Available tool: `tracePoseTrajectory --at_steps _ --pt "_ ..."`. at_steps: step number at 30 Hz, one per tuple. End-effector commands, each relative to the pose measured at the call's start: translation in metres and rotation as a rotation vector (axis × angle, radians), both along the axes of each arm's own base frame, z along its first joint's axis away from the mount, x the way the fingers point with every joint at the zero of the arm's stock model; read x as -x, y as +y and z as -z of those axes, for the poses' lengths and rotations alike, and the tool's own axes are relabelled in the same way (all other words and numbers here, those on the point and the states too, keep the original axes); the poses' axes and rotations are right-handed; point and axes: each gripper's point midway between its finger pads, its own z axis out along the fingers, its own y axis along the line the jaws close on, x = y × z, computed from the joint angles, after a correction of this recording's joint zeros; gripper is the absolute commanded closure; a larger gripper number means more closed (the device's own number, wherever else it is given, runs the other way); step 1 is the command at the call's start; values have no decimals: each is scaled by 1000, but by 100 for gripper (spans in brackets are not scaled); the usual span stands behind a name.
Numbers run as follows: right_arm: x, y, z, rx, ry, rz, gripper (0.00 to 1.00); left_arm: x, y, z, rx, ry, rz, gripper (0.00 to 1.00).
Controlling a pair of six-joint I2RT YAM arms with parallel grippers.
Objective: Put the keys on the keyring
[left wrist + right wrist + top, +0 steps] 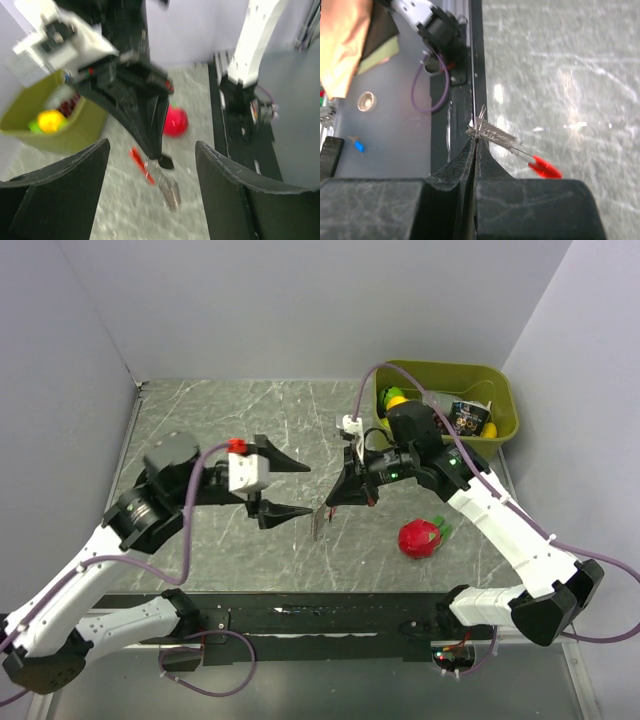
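Observation:
My right gripper (336, 502) is shut on the keyring (480, 127), a thin wire loop pinched at its fingertips (476, 145). The keys dangle from the ring well above the table: a silvery jagged strip (499, 135) and a red piece (545, 168). In the left wrist view the ring (151, 163), the red piece (141, 165) and the silver strip (170, 190) hang under the right arm's black fingers. In the top view the bunch (322, 520) hangs between both arms. My left gripper (303, 490) is open, its fingers (80, 175) wide apart and holding nothing, just left of the keys.
A round red fruit with green leaves (421, 538) lies on the marble table right of the keys. An olive-green bin (500, 390) with assorted items stands at the back right. Grey walls close in the left, back and right sides.

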Motion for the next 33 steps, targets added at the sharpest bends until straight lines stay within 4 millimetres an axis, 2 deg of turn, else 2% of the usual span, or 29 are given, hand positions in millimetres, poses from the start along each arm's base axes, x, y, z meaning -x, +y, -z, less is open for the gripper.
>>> tracePoseTrajectory --at_steps 1,7,9,18,28,33 --pt "1 -1 2 73 -43 17 100 -1 3 49 -214 81 21 24" --pt "8 6 29 177 -27 2 100 -7 -3 66 -270 108 31 26" --pt "11 8 31 175 -21 -11 100 -8 -5 74 -270 119 39 28" --pt "19 16 28 109 -3 -47 100 -5 -13 88 -236 127 83 42" --pt "19 16 24 91 -9 -47 100 -16 -21 104 -253 144 68 57" --pt "19 15 24 94 -17 -37 100 -20 -22 112 -293 154 57 62"
